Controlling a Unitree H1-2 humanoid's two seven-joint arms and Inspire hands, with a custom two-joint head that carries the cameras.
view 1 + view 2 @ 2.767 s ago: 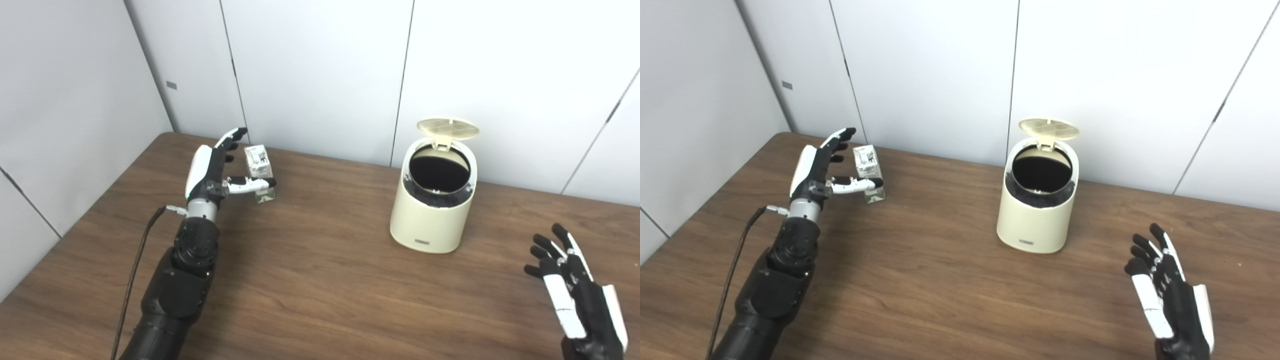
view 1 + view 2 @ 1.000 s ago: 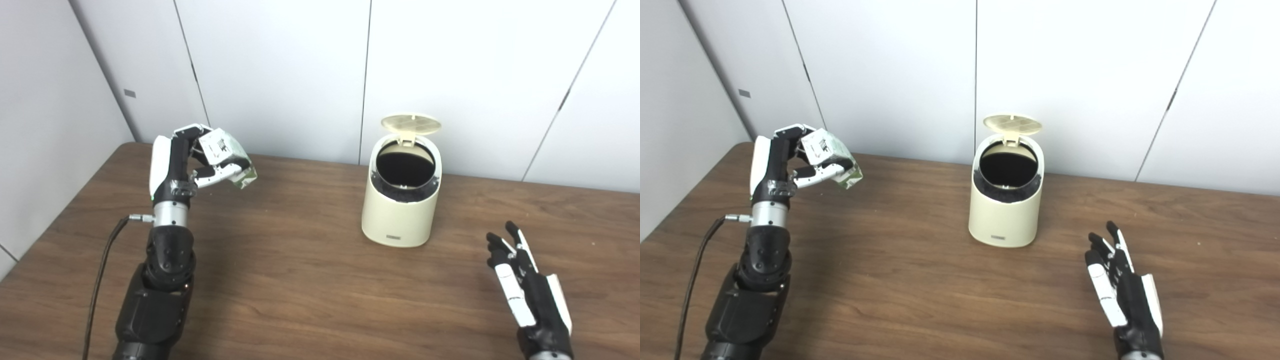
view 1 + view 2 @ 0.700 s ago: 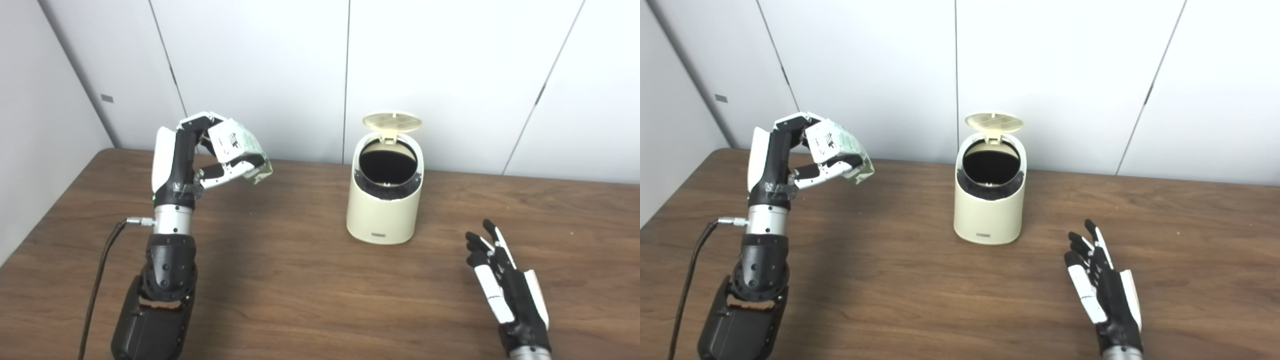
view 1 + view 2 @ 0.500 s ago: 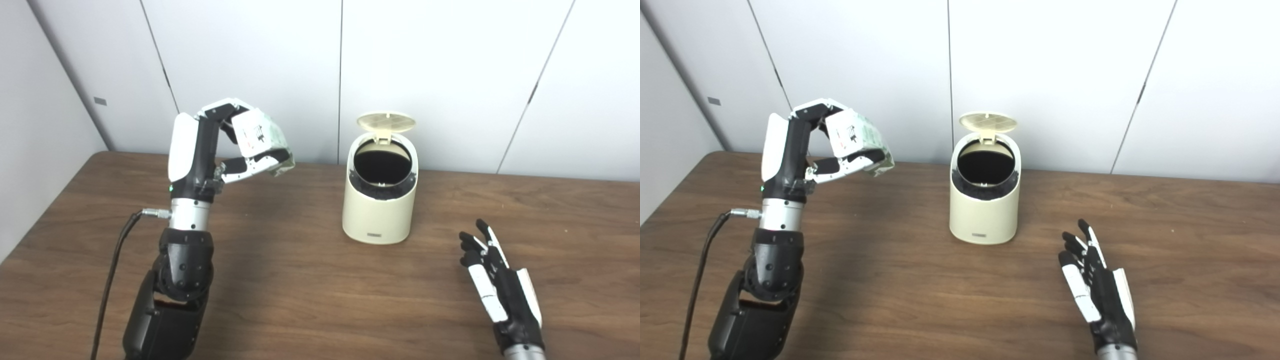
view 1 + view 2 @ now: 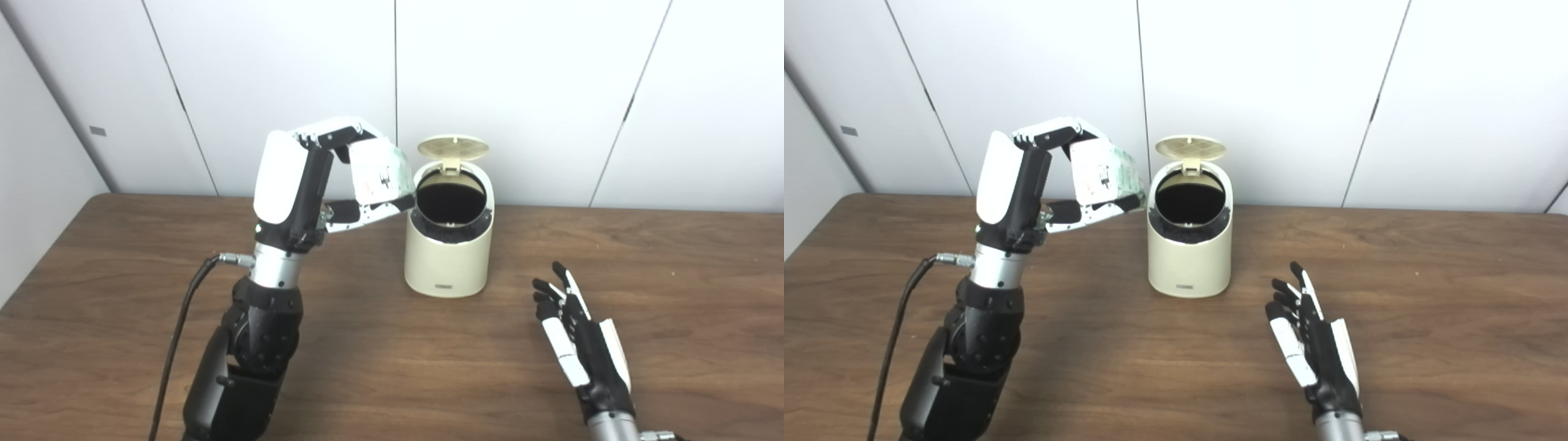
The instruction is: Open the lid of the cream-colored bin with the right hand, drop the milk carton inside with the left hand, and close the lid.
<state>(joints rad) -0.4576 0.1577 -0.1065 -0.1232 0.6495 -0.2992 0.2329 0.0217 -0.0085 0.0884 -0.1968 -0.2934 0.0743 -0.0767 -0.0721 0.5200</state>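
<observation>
The cream-colored bin (image 5: pixel 449 257) stands mid-table near the wall, its round lid (image 5: pixel 453 147) flipped up at the back and its dark mouth showing. My left hand (image 5: pixel 318 184) is raised high and shut on the white-and-green milk carton (image 5: pixel 378 170), which hangs tilted just left of the bin's rim. In the right eye view the carton (image 5: pixel 1104 171) shows a small gap to the bin (image 5: pixel 1189 251). My right hand (image 5: pixel 580 340) rests low over the table to the bin's right, open, fingers spread and holding nothing.
The brown wooden table (image 5: pixel 392 367) runs up to white wall panels at the back. A black cable (image 5: pixel 184 318) trails down from my left wrist toward the table's front left.
My left hand closed on the carton, lifted it off the table and carried it rightward up to the bin's rim. The camera has turned, shifting the whole scene left. The right hand stays open.
</observation>
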